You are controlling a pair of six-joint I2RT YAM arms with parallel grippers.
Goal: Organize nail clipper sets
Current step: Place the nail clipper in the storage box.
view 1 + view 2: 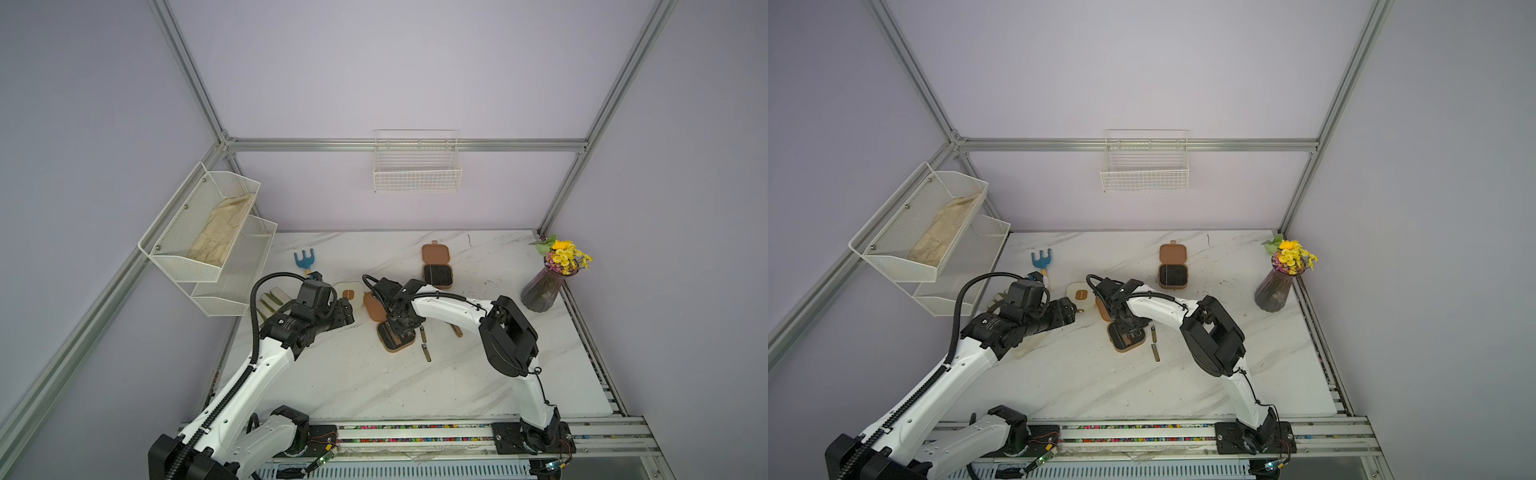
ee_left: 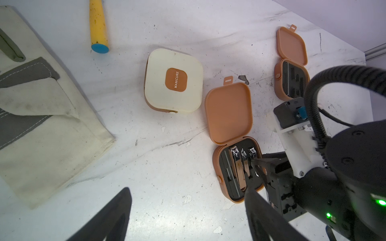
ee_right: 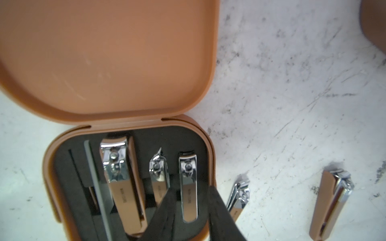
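Note:
A brown case [image 3: 50, 167] lies open with its lid [image 3: 104, 58] flat; three clippers sit in its black lining. My right gripper [image 3: 193, 188] hangs over it, open, its fingers standing apart on either side of the smallest clipper [image 3: 189, 167], which rests in its slot. Three more clippers [image 3: 238, 198] [image 3: 332, 202] lie loose on the marble beside this case. A second brown case [image 1: 437, 266] stands open farther back. The cream case [image 2: 173, 81] lies closed. My left gripper [image 2: 188, 188] hovers open over bare table near the cream case, holding nothing.
A blue-and-yellow toy rake [image 1: 304, 259] and a cream cloth pouch [image 2: 41, 114] lie at the table's left. A vase of flowers [image 1: 544, 291] stands at the right edge. A mesh shelf [image 1: 199, 232] hangs on the left wall, a wire basket [image 1: 417, 166] on the back wall.

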